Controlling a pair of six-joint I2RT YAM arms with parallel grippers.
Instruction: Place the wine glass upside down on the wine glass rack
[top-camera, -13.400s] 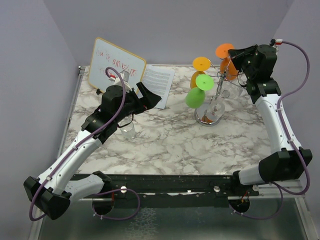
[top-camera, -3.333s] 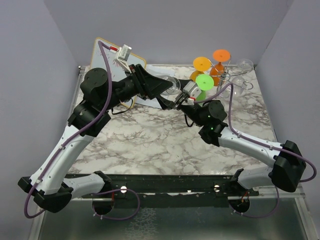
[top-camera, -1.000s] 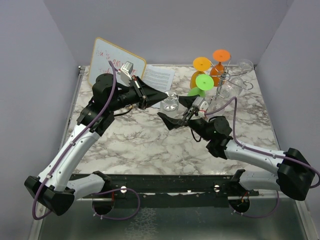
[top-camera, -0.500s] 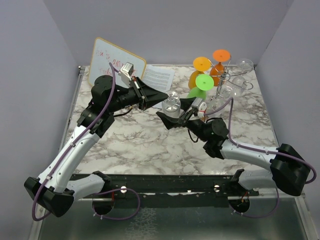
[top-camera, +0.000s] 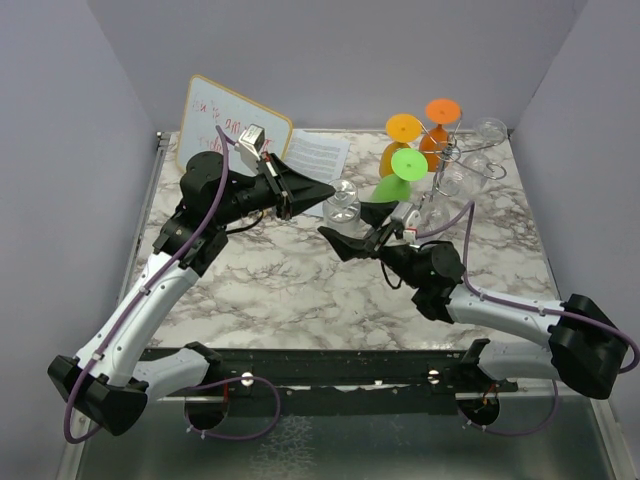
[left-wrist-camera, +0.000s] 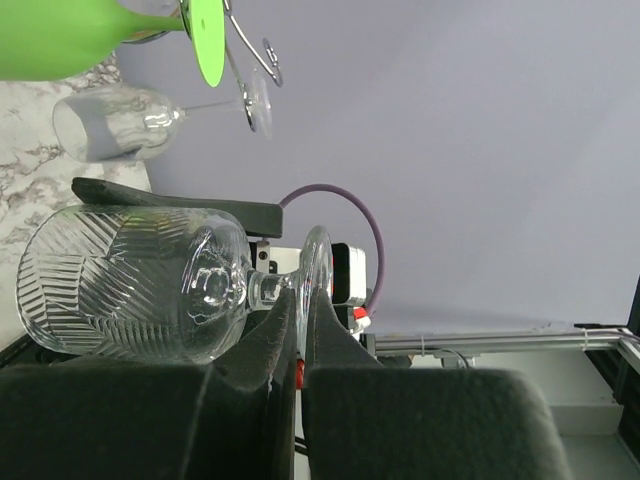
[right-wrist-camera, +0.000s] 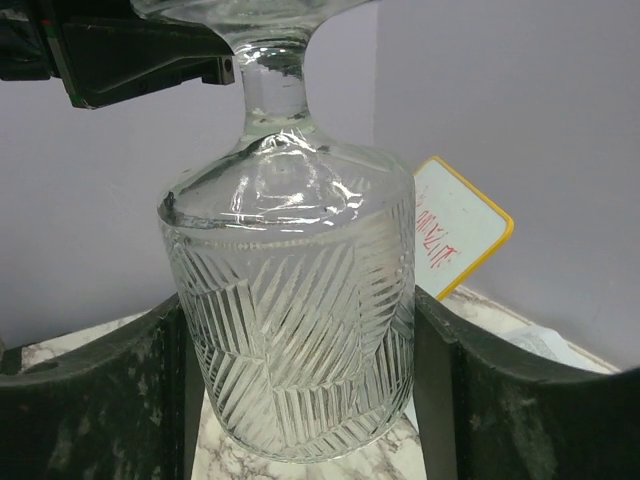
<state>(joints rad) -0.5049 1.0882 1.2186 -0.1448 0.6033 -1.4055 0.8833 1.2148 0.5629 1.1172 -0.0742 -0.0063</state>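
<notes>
A clear cut-pattern wine glass (top-camera: 342, 205) hangs upside down above the marble table, bowl down. My left gripper (top-camera: 322, 190) is shut on its foot disc (left-wrist-camera: 316, 262), pinched edge-on between the fingers. In the left wrist view the wine glass (left-wrist-camera: 140, 290) lies to the left of that gripper (left-wrist-camera: 300, 305). My right gripper (top-camera: 352, 227) comes from below, and its fingers press both sides of the bowl (right-wrist-camera: 295, 330); this gripper (right-wrist-camera: 300, 385) wraps the lower bowl. The chrome wine glass rack (top-camera: 440, 168) stands to the right at the back, its base hidden behind my right arm.
On the rack hang a green glass (top-camera: 398, 175), a yellow one (top-camera: 400, 135), an orange one (top-camera: 440, 118) and clear glasses (top-camera: 488, 135). A yellow-framed whiteboard (top-camera: 225, 125) and a printed sheet (top-camera: 318, 155) sit at the back left. Purple walls close in on the sides.
My right gripper's fingers have opened from shut and now close on the bowl of the glass. The left arm has kept the glass nearly still.
</notes>
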